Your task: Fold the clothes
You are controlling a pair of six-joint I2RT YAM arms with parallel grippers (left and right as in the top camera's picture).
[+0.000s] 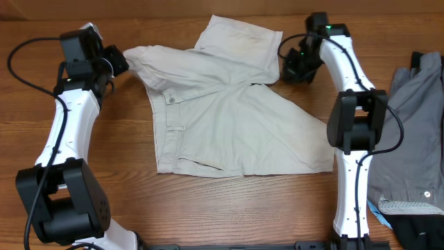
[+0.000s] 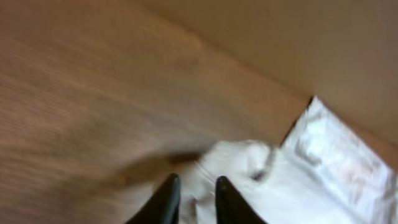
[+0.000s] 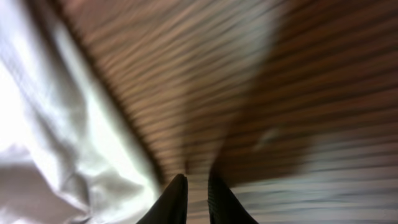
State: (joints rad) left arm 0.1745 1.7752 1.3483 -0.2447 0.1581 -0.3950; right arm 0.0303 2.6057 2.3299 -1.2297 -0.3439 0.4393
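Note:
The pale beige shorts [image 1: 229, 118] lie on the wooden table [image 1: 104, 153], with one leg folded over toward the back and the waistband and button on the left. My left gripper [image 1: 119, 61] is at the waistband's back left corner. In the left wrist view its fingers [image 2: 196, 190] are close together with beige cloth [image 2: 298, 180] between them. My right gripper [image 1: 291, 69] is by the right edge of the folded leg. In the right wrist view its fingers [image 3: 198, 193] are nearly together over bare wood, with the cloth [image 3: 74, 155] to their left, not held.
A grey garment [image 1: 416, 118] lies at the right edge of the table, with a dark item [image 1: 416, 226] at its lower end. Bare wood surrounds the shorts in front and to the left.

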